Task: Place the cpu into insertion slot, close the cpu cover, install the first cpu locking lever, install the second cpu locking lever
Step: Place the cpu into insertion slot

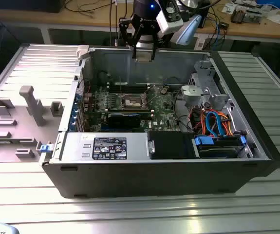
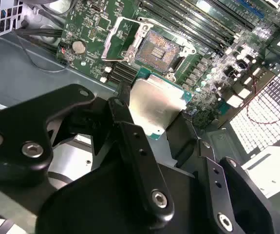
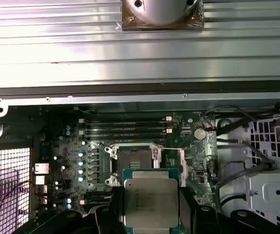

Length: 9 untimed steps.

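Dull silver metal, faintly brushed and catching the light, tops the flat square chip (image 2: pixel 157 102). It is held by its opposite edges between the black fingers (image 2: pixel 123 112) of the gripper (image 1: pixel 143 48), whose jaws are closed only as far as the chip's width. The chip is carried at about the rim height of the open computer case (image 1: pixel 154 175), above and slightly to one side of the socket (image 2: pixel 160 48). The socket's dark, finely pinned centre is ringed by a bright steel rim amid green circuit board (image 2: pixel 88 22). The thin cover plate (image 2: pixel 120 36), a stamped frame with a square window, is seen swung up and open beside the socket.

Risk is judged to lie in the descent. The chip's green border is narrow and the grip is on smooth edges, so a slip or a slight twist could set it down skewed. The fine contacts in the socket could then be bent. The raised cover plate and the long, narrow memory slots (image 3: pixel 125 129) close by could also be struck by the broad matte-black fingers if the approach is made off-centre.
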Available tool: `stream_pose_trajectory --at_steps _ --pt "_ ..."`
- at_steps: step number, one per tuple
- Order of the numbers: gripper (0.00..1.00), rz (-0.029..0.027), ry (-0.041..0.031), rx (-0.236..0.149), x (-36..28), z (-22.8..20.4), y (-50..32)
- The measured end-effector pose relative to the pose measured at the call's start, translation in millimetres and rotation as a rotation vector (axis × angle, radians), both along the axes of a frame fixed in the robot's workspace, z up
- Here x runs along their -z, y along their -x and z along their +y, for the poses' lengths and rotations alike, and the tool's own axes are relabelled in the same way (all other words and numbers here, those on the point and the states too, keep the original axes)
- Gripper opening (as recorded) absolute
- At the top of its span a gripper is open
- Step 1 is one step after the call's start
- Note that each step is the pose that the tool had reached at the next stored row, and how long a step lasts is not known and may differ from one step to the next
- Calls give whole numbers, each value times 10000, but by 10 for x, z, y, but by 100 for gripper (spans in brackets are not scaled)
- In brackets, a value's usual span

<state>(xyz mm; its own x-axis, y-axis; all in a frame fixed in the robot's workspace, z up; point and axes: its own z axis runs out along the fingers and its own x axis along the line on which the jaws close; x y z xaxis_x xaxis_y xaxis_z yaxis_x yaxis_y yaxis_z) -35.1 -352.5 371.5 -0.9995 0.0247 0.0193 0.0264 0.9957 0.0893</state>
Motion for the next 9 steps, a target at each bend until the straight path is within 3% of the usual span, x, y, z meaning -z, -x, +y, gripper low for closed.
stream_pose_trajectory --at_steps 9 --pt "54 0 0 16 0 0 0"
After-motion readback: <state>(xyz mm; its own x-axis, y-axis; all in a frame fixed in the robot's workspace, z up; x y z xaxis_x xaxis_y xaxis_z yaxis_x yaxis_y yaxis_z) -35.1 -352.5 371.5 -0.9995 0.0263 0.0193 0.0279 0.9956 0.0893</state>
